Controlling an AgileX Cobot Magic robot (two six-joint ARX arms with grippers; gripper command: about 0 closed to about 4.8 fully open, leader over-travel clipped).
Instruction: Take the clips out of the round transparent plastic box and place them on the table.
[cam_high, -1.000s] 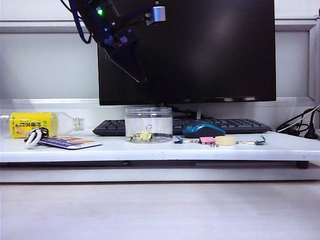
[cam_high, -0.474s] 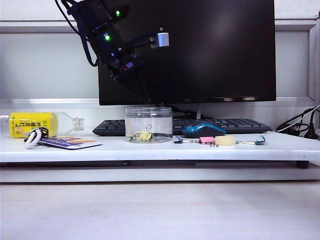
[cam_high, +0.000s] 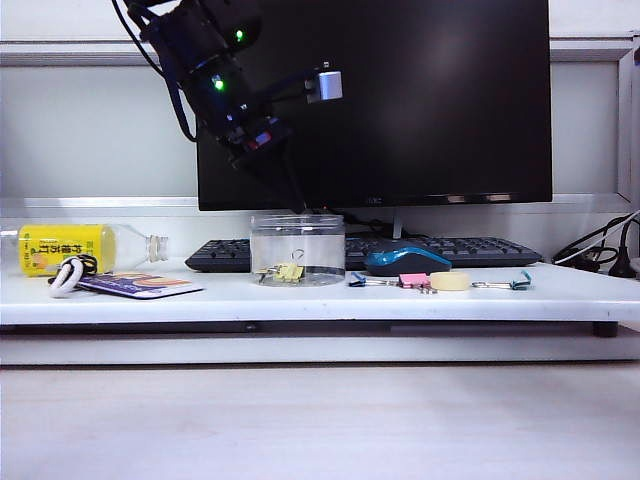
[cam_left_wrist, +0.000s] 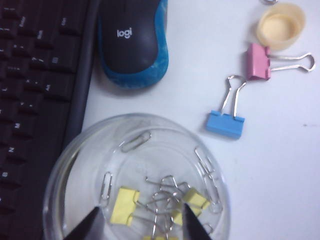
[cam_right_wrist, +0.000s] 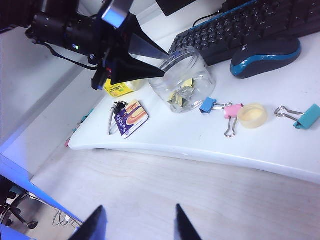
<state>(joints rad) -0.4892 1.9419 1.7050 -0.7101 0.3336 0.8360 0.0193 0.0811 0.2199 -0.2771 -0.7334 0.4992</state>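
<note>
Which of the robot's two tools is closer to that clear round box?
The left tool hangs open just above the box. The right tool, also open, hangs off the table, out over the wood surface in front.

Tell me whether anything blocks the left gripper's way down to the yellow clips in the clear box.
Nothing visible does. The left gripper hangs open over the lidless mouth of the round transparent plastic box, with the clips on its floor below. Loose paper clips lie tangled among them, so one may come along.
</note>
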